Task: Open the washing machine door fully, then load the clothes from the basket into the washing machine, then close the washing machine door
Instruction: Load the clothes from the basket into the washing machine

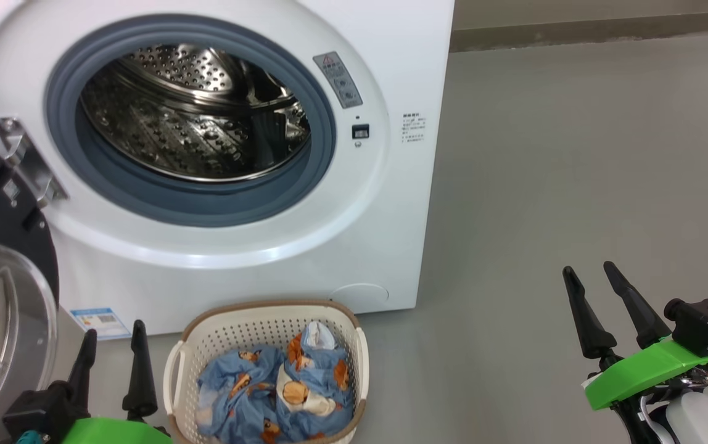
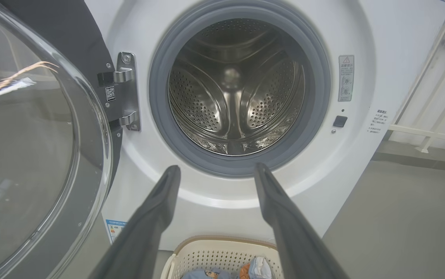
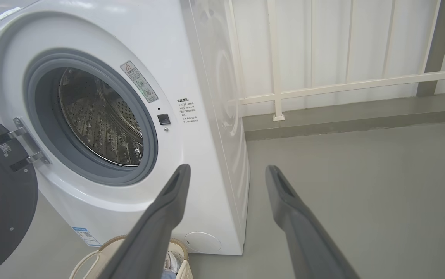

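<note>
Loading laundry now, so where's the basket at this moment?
In the head view the basket sits on the floor at lower centre, directly before the washing machine, just right of the left gripper.

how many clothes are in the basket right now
2, as far as I can tell: one garment crumpled in the left half of the basket, a second garment in the right half, against it. Another could be hidden underneath.

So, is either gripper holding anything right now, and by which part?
Nothing is held: left gripper and right gripper are open and empty; the clothes lie in the basket.
</note>
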Available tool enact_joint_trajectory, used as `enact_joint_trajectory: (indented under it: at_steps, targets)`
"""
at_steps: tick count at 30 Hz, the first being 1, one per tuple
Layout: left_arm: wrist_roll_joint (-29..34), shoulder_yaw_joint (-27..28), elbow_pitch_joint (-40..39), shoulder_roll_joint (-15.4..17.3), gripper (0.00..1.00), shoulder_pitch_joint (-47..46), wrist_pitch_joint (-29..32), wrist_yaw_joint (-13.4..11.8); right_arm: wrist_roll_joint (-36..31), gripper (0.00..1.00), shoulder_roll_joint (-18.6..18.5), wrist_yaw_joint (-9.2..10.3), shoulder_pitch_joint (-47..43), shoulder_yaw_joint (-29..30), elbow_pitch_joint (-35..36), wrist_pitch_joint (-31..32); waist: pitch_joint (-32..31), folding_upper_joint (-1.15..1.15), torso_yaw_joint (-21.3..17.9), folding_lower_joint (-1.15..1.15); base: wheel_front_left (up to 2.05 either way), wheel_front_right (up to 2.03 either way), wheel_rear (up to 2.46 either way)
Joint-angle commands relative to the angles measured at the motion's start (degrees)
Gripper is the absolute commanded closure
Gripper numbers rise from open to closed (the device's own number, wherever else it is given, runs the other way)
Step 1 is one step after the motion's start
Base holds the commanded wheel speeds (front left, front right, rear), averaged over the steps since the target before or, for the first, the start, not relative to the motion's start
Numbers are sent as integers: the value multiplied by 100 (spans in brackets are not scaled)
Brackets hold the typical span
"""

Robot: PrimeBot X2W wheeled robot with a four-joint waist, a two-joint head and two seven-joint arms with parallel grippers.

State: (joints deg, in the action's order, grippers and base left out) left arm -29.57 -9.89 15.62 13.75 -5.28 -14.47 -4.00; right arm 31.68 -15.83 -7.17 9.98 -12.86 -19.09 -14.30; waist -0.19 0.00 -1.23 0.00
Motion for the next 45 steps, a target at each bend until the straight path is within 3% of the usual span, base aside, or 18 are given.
enact_joint_trajectory:
  at_steps: [1, 13, 45]
  targets:
    - [48, 231, -113, 104, 0, -121, -52, 23, -41, 0, -71, -32, 28, -68, 128, -70, -1, 0, 0, 0, 152, -152, 0]
    - [35, 241, -87, 72, 0, -132, -52, 58, -16, 0, -71, -32, 40, -87, 120, -70, 0, 0, 13, 0, 91, -91, 0]
    - [171, 317, -31, -1, 0, -127, -52, 96, -43, 0, -78, -32, 41, -108, 115, -70, -37, 0, 46, 0, 1, -1, 0]
